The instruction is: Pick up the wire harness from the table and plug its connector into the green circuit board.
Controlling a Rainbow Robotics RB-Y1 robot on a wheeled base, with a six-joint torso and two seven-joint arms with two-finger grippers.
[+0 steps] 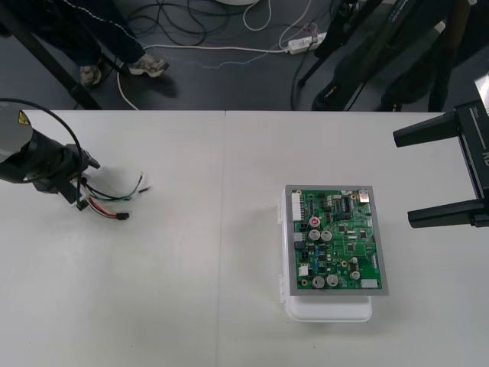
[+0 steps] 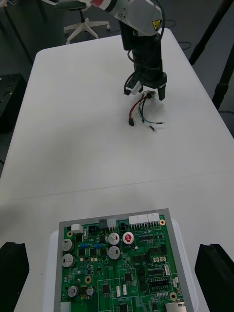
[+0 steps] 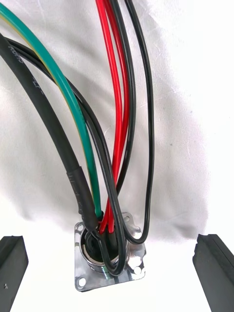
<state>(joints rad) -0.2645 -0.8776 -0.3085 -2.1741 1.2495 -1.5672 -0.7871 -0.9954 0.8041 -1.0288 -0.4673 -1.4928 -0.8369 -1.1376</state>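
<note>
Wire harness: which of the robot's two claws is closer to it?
Left. The left gripper hangs over the wire harness at its socket, fingers open either side; the right gripper waits open beyond the circuit board, far off.

On the table (image 1: 229, 321), right of middle and nearer the robot's edge: board (image 1: 336, 241), sitting on its base (image 1: 328, 310). Off to the right of that, apart from it: right gripper (image 1: 405, 177). Way over on the left, well apart from the board: harness (image 1: 114, 200), lying on the table. Left gripper (image 2: 145, 92) right at its socket (image 3: 109, 263) end, socket between the fingers (image 3: 12, 268) with a gap either side. Wires fanning out from there toward the board's side, plug (image 2: 130, 122) on the table at the end of one.
</note>
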